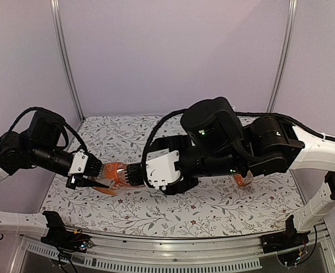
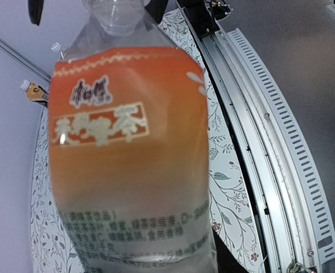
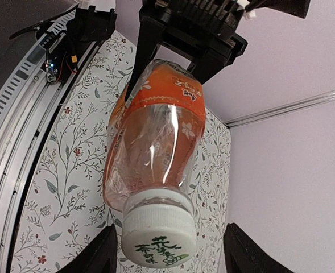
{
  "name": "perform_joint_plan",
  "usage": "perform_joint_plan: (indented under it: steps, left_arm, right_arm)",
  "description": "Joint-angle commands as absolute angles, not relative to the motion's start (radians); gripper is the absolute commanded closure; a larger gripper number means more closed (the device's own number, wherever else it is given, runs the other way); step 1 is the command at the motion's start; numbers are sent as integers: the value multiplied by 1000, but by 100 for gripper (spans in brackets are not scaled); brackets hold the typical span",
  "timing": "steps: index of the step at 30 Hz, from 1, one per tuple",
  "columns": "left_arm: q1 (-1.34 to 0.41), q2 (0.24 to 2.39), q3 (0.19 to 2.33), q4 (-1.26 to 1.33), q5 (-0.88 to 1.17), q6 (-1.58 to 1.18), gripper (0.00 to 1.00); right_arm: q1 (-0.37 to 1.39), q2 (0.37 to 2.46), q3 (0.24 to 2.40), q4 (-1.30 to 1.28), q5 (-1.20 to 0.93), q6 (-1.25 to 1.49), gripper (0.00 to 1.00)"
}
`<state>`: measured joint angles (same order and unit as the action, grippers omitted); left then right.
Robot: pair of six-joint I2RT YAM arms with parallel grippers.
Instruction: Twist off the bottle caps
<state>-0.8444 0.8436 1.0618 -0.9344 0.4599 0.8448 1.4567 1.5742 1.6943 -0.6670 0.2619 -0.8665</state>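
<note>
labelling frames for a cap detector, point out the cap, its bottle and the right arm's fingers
cap [image 3: 158,239]: right wrist view, on its printed top face
bottle [image 3: 156,131]: right wrist view, on the clear middle of its body
right fingers [image 3: 96,256]: right wrist view, on the dark finger left of the cap

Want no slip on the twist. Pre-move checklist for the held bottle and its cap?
1. Hold: left gripper clamps the squat clear plastic bottle with orange label: ok.
2. Seating: round white plastic cap on the neck: ok.
3. Alignment: cap sits between the jaws of the right gripper: ok.
4. Right jaws closed on cap: not ok, gaps both sides.
5. Cap loosened: cannot tell.
</note>
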Motion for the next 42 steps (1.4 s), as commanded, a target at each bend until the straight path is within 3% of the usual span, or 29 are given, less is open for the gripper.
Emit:
perform_joint_plan:
  steps: [1, 3, 13, 17, 23, 31, 38, 41, 42]
  left_arm:
    - [-842, 834, 1068, -906, 470, 823, 78]
    - [-842, 830, 1060, -878, 454, 797, 78]
    - [-841, 812, 986, -634, 200, 745, 78]
    - [-841, 813, 983, -630, 191, 740, 77]
    - [-841, 819, 984, -629, 191, 745, 77]
    - [-839, 813, 988, -631, 183, 750, 77]
    - [-840, 812, 985, -633, 188, 748, 77]
    - [-839, 811, 986, -635, 189, 747, 77]
    - [-839, 810, 985, -635, 189, 747, 77]
  right_arm:
    - [1454, 1554, 1674, -632, 301, -827, 8]
    - [1454, 1537, 1667, -609, 305, -763, 1]
    - [1374, 1482, 1679, -576, 228, -157, 1]
    - [1311, 1492, 1712, -569, 175, 217, 1]
    - [1277, 1540, 1761, -583, 138, 474, 6]
    - [1266, 1604, 1820, -630, 75, 507, 32]
    - [1265, 1622, 1824, -633, 62, 487, 75]
    - [1265, 1627, 1829, -645, 38, 464, 98]
    - [1267, 1627, 1834, -661, 27, 439, 100]
